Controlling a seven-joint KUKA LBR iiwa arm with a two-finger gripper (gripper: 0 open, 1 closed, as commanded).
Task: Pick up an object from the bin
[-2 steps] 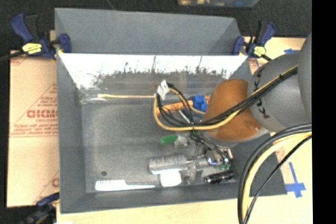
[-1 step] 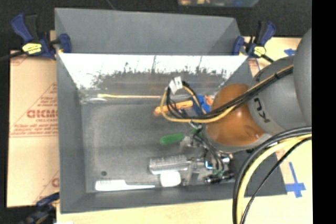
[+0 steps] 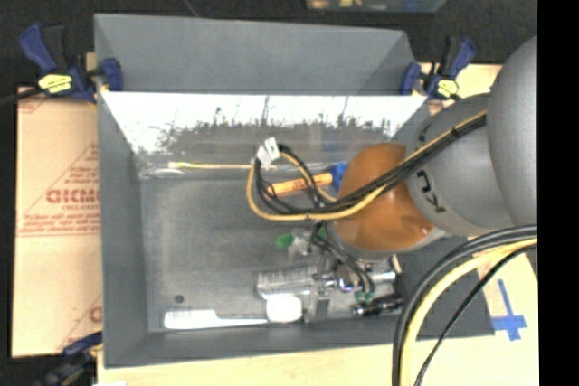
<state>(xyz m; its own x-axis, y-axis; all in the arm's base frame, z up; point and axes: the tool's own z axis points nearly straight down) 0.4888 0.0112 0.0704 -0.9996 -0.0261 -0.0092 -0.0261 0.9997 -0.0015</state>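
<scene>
Camera view shows the gripper (image 3: 344,283) low in the bin (image 3: 122,221), near the front wall and right of centre, under the arm's orange cover (image 3: 380,203). Its tip is lost among dark parts and cables (image 3: 271,211), so it cannot be told whether it is open or closed, or whether it holds anything.

Just to its left lies a silvery ribbed piece (image 3: 285,282). Below that, a long white stick (image 3: 194,318) rests along the front wall with its long axis running left to right. Its right end points at a rounded white lump (image 3: 284,310) just beside the gripper.

A small green bit (image 3: 286,241) sits a little behind. Farther back an orange pen (image 3: 303,185) lies roughly left to right.
</scene>
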